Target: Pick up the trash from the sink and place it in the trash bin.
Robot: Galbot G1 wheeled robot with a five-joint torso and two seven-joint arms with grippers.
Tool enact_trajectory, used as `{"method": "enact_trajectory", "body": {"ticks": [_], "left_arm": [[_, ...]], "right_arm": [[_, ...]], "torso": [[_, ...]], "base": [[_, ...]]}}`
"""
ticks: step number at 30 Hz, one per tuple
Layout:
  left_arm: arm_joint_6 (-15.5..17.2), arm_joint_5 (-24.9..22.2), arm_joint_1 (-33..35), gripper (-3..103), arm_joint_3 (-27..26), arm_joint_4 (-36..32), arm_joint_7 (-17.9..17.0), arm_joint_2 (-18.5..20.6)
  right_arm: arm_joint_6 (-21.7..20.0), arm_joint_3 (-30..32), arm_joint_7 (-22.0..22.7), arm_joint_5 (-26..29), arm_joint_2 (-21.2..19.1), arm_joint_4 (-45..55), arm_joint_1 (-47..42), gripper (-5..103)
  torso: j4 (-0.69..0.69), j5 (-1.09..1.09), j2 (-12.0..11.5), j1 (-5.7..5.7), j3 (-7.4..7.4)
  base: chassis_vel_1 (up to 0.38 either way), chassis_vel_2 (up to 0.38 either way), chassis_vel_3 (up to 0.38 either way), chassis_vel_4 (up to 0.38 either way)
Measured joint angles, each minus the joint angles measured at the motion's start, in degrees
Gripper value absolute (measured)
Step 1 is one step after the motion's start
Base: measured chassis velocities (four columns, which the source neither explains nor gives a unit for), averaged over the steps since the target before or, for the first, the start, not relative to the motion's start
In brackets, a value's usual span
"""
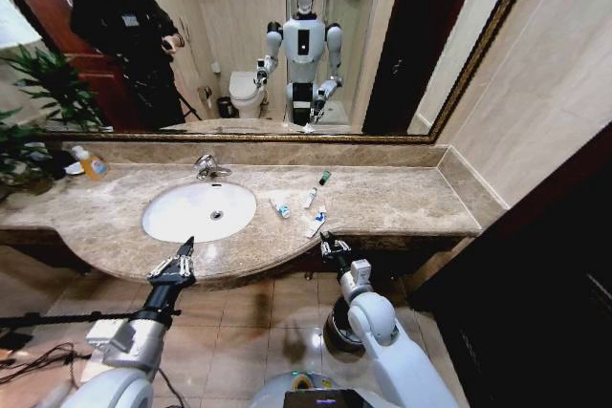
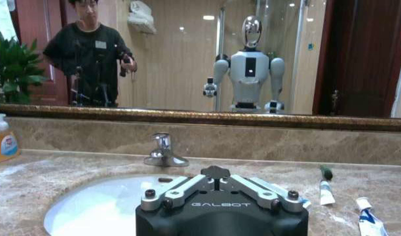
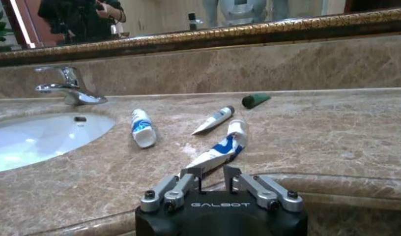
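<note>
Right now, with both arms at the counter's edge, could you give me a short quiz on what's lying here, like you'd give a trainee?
1. True or false: the sink basin has nothing lying in it.
2. Multiple choice: which item lies closest to the right tool? A) the dark green piece B) the flat blue-and-white packet C) the soap bottle
3. Fill in: the left tool hovers at the edge of the marble counter, right in front of the ____.
Key: 1 true; 2 B; 3 sink basin.
</note>
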Motion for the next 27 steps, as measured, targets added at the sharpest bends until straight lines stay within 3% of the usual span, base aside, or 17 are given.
{"method": "enact_trajectory", "body": {"ticks": [8, 13, 27], "left_arm": [[0.00, 0.00, 0.00, 0, 0.00, 0.00, 0.00, 0.00], [0.00, 0.00, 0.00, 0, 0.00, 0.00, 0.00, 0.00], [0.00, 0.00, 0.00, 0, 0.00, 0.00, 0.00, 0.00]], "right_arm": [[0.08, -1.39, 0.36, -0.77, 0.88, -0.06, 0.10, 23], [0.17, -2.09, 0.40, -1.15, 1.37, 0.02, 0.17, 41], [0.98, -3.06, 0.54, -2.72, 2.27, -1.56, 1.04, 38]], "torso": [[0.00, 0.00, 0.00, 0.00, 0.00], [0.00, 0.00, -0.01, 0.00, 0.00], [0.00, 0.00, -0.01, 0.00, 0.00]], "base": [[0.000, 0.000, 0.000, 0.000], [0.000, 0.000, 0.000, 0.000], [0.000, 0.000, 0.000, 0.000]]}}
